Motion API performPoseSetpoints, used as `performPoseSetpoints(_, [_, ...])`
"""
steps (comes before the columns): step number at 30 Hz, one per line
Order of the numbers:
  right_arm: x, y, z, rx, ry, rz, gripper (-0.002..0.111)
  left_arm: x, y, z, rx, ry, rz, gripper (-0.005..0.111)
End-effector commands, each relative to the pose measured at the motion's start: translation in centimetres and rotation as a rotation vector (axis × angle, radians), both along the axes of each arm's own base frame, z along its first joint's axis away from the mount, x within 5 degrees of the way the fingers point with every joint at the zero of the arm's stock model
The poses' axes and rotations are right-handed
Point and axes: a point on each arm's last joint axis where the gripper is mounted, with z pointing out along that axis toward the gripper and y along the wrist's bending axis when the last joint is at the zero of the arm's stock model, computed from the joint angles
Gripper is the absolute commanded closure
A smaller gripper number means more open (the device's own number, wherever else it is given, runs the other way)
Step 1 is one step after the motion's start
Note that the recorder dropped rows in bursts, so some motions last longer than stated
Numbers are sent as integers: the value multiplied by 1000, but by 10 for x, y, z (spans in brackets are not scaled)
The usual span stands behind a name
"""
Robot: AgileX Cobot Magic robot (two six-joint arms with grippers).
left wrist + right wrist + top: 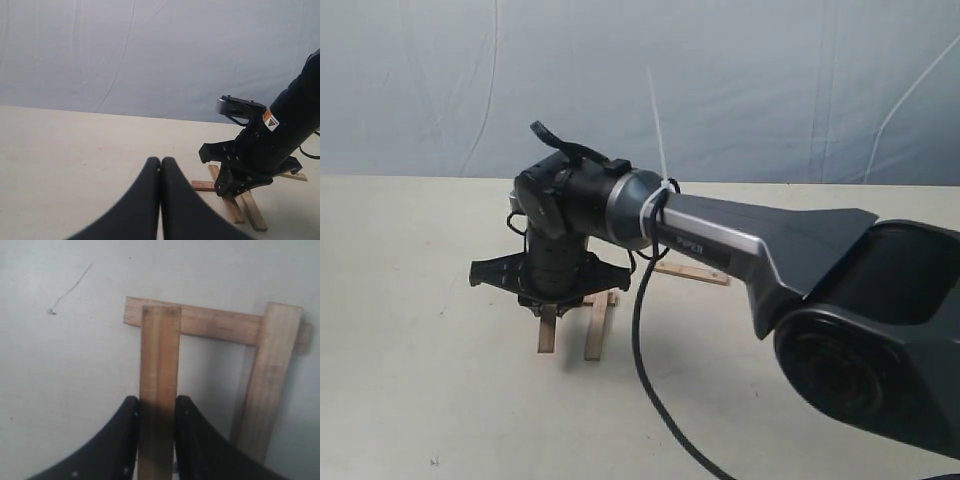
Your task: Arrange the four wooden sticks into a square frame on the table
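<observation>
Three wooden sticks lie on the pale tabletop point(420, 350), and two of them and one held just above it make three sides of a square. The right gripper point(157, 400) points down over them. Its two black fingers point(125, 430) press against the long edges of the gripped stick point(160, 350), so it is pinching this stick.

The far end of the gripped stick is over the cross stick point(215, 324), near one end of it. The parallel stick point(272, 370) lies beside the gripped stick, apart from it, and also overlaps the cross stick, near its other end. The side opposite the cross stick is open.

The fourth stick point(692, 272) lies flat on the tabletop, apart from the other three. In the exterior view it is behind the right arm and partly hidden by it.

The left gripper point(160, 161) is well apart from the sticks, above bare tabletop. Its fingers are pressed together and nothing is between them.

A black cable point(645, 370) hangs from the right arm down to the tabletop. A blue-grey backdrop sheet point(770, 80) stands behind the tabletop.
</observation>
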Motion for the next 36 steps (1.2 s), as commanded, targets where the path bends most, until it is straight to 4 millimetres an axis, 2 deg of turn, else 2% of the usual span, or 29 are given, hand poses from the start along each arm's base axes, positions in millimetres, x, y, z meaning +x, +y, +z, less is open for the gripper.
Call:
performPoseSetpoints(1, [1,5,-8,3,-5,-17,109,0,0,-1,-18,2,-5,107])
performPoseSetpoints(8, [4,9,-20,19,-8,-25,109,0,0,-1,-21,1,-5,107])
performPoseSetpoints(21, [6,10,-23,22,-18,-26,109,0,0,-1,-21,1,-5,107])
performPoseSetpoints(23, [5,8,-17,6,-12,-17,109,0,0,-1,-20,3,-5,107])
performPoseSetpoints(28, [14,-7,25,-30,-48,62,109,0,0,-1,-20,3,-5,107])
performPoseSetpoints(30, [18,-17,48,-30,-70,65,109,0,0,-1,-20,3,-5,107])
performPoseSetpoints(32, [26,-34,69,-66,-106,40,109,0,0,-1,-20,3,-5,107])
performPoseSetpoints(36, [37,-66,98,-122,-124,-26,109,0,0,-1,-20,3,-5,107])
